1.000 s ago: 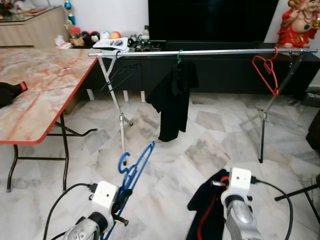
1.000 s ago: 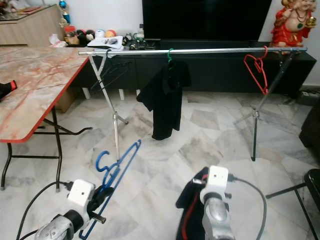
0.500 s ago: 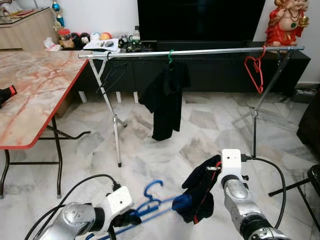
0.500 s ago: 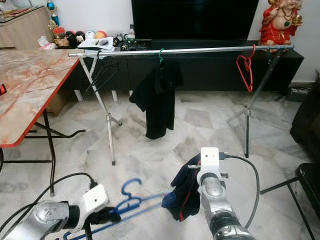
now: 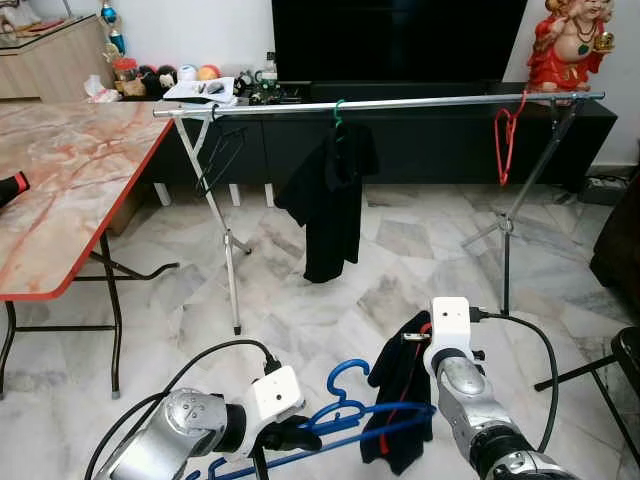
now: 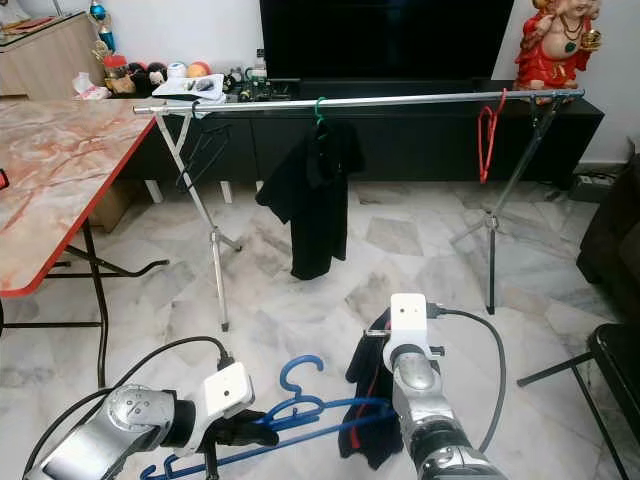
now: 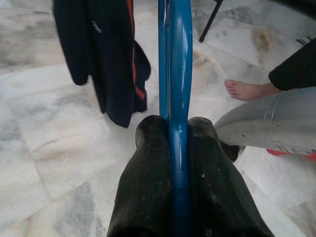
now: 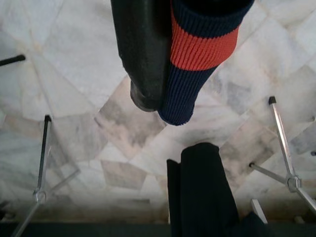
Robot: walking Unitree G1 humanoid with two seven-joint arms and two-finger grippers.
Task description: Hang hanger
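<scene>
The left gripper (image 7: 173, 143) is clamping its 2 black fingers (image 7: 148, 163) tight on the bar of a blue plastic clothes hanger (image 5: 345, 420), which is lying almost level low over the pale marble floor (image 5: 300, 300), with its hook (image 6: 297, 372) pointing up. The right gripper (image 8: 163, 94) is pinching the ribbed navy-and-orange cuff (image 8: 202, 44) of a dark navy garment with an orange stripe (image 5: 400, 400), which is hanging limp from it just beside the blue hanger's far end. Ahead, a long silver metal clothes rail (image 5: 400, 103) is standing on crossed legs. A black shirt (image 5: 330, 200) is hanging on a green hanger (image 5: 338, 108) near the rail's middle, a red wire hanger (image 5: 503, 140) is hanging near its right end, and thin black hangers (image 5: 222, 155) are hanging near its left end. A marble-patterned table with a red edge (image 5: 70, 190) is standing at the left. In the left wrist view, a person's bare foot (image 7: 247, 90) is resting on the floor.
</scene>
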